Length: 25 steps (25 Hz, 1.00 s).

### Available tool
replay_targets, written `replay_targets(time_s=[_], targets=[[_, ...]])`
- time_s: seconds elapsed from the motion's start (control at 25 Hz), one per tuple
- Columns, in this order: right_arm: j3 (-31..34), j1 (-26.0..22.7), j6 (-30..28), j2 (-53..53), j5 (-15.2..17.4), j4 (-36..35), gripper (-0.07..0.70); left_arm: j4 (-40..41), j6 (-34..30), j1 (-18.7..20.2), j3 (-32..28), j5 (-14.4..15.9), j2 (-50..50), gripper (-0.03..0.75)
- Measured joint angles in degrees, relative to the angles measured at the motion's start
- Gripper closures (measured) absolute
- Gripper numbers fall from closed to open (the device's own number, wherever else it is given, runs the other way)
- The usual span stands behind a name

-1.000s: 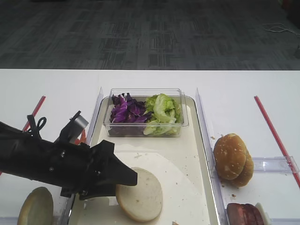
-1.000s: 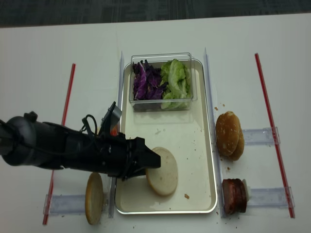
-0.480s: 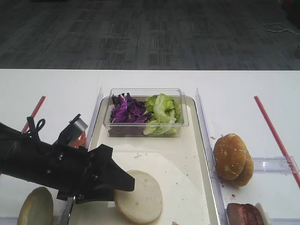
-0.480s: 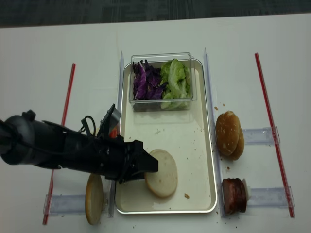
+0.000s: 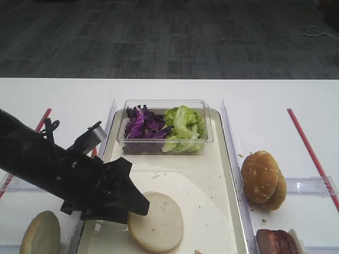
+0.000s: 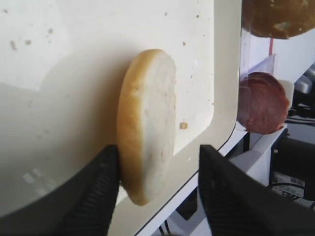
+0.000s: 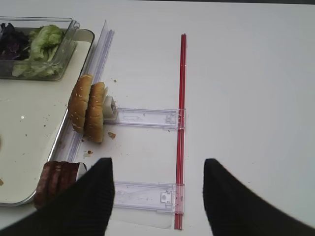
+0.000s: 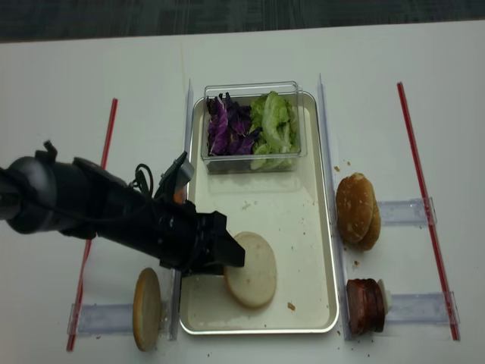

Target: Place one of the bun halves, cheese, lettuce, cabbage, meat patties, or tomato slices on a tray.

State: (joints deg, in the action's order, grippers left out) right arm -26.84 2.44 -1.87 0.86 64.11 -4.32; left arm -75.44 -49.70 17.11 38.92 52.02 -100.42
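A pale bun half (image 5: 156,222) (image 8: 251,270) lies tilted on the tray (image 5: 198,172) (image 8: 282,205). My left gripper (image 5: 139,204) (image 8: 230,255) (image 6: 157,147) is open around its left edge. One finger (image 6: 101,191) touches the crust, and the other (image 6: 231,191) stands apart from the cut face. Lettuce (image 5: 183,123) and cabbage (image 5: 139,124) fill a clear box at the tray's far end. Meat patties (image 5: 275,242) (image 7: 56,179) stand on edge right of the tray. My right gripper (image 7: 156,164) hangs open over the table, holding nothing. Cheese is out of view, and a bit of tomato shows behind my left gripper.
Two domed bun tops (image 5: 263,181) (image 7: 87,108) lean in a clear holder (image 7: 147,118) right of the tray. Another bun half (image 5: 40,233) (image 8: 147,308) stands on edge left of the tray. Red strips (image 5: 311,151) (image 8: 102,159) lie along both sides.
The left arm has lowered slightly and swung its rear away, and its fingertips have drawn back slightly to the left. The bun half has stayed on the tray, nudged a little left.
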Motion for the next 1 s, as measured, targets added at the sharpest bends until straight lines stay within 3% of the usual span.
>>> replay_targets(time_s=[0.32,0.68,1.0], targets=[[0.00,0.00,-0.13,0.00,0.00,0.00,0.217,11.69,9.04,0.00,5.32,2.14,0.00,0.342],[0.00,0.00,-0.13,0.00,0.00,0.00,0.217,25.94,19.38,0.00,13.03,7.83,0.00,0.342],[0.00,0.00,-0.13,0.00,0.00,0.00,0.217,35.84,28.69,0.00,18.04,10.26,3.63,0.342]])
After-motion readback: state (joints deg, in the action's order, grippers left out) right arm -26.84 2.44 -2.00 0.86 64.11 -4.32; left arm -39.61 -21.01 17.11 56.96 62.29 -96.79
